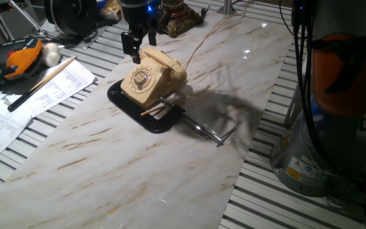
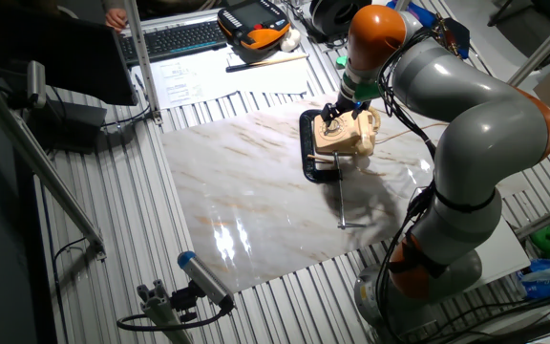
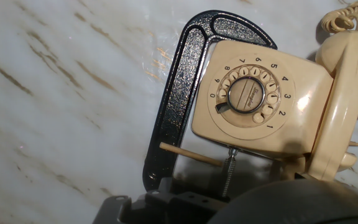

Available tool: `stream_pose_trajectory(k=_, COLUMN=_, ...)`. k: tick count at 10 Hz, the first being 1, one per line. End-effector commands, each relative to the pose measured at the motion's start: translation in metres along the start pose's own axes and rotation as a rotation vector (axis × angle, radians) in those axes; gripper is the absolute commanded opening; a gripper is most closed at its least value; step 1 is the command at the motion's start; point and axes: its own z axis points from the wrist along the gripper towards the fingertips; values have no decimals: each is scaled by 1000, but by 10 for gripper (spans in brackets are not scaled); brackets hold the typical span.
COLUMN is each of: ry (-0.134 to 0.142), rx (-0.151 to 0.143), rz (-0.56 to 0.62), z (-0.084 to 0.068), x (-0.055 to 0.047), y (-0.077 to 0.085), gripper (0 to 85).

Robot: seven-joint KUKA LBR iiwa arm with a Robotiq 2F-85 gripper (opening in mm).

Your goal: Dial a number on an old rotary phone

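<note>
Since the black two-finger gripper (image 1: 136, 49) hangs just above the phone's top edge, I'd guess it's lining up a fingertip for one of the dial holes. The fingers are wide apart: they show as two separate fingers in the fixed views, though the hand view only catches the housing along its bottom edge. Nothing seems to be held.

Right below sits the small cream-beige plastic rotary phone (image 1: 152, 77), wedge-shaped, with its round finger dial (image 3: 248, 95) facing up and the handset (image 3: 339, 99) resting across the top. It's pinned by a black cast C-clamp with a steel screw rod (image 3: 174, 99), presumably so the body doesn't skid when the dial gets turned. A thin wooden stick (image 3: 190, 154) lies under the phone's edge.

All of that is on a white marble-look slab (image 1: 170, 172). The grey-and-orange arm (image 2: 466, 105) arches over from the side, wrist pointing steeply down.
</note>
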Motion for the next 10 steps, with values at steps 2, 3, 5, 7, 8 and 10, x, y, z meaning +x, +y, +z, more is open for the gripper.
stream_pose_trajectory(k=2, ry=144, rx=-58, rz=339, z=0, x=0, y=0, gripper=0)
stream_pose_trajectory(k=3, ry=144, rx=-57, rz=341, z=0, x=0, y=0, gripper=0)
stream_pose_trajectory(k=5, ry=144, rx=-57, rz=341, z=0, x=0, y=0, gripper=0)
stream_pose_trajectory(k=7, ry=144, rx=-57, rz=344, z=0, x=0, y=0, gripper=0)
stream_pose_trajectory(k=8, ry=143, rx=-56, rz=350, z=0, x=0, y=0, gripper=0)
stream_pose_trajectory(k=10, ry=141, rx=-53, rz=369, z=0, x=0, y=0, gripper=0)
